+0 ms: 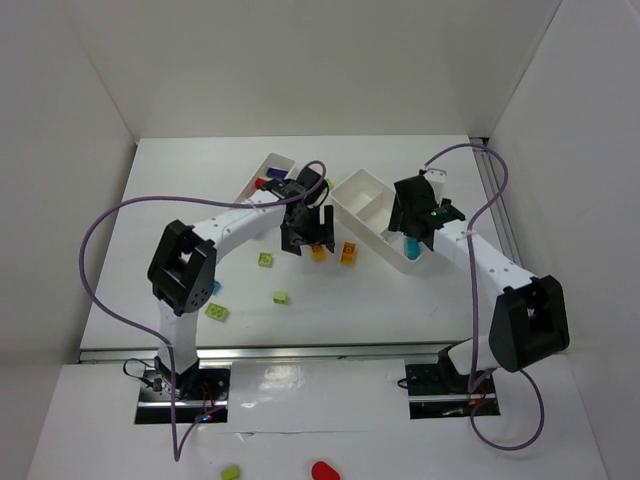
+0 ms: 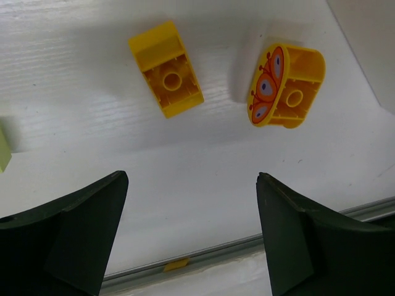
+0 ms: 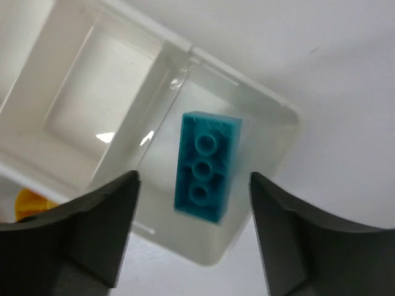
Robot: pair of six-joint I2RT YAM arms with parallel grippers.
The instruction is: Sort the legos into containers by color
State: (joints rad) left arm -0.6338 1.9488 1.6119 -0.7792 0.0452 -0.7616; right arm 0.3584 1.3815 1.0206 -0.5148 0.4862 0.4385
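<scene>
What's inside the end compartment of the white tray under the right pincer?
One cyan-blue plastic brick, lying flat in the white translucent plastic tray. Nothing else shows there. The right pincer's fingers cover part of the compartment's near side, so that bit is unseen.

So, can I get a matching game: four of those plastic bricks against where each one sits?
Things:
1. cyan-blue plastic brick
2. plain orange-yellow plastic brick
3. red plastic brick
4. lime green plastic brick
Places:
A. on the table under the left gripper
B. in the left white plastic tray
C. on the table beside the left arm's elbow
D. right white plastic tray's end compartment, under the right gripper
Pairs: 1-D, 2-A, 3-B, 4-C.
</scene>
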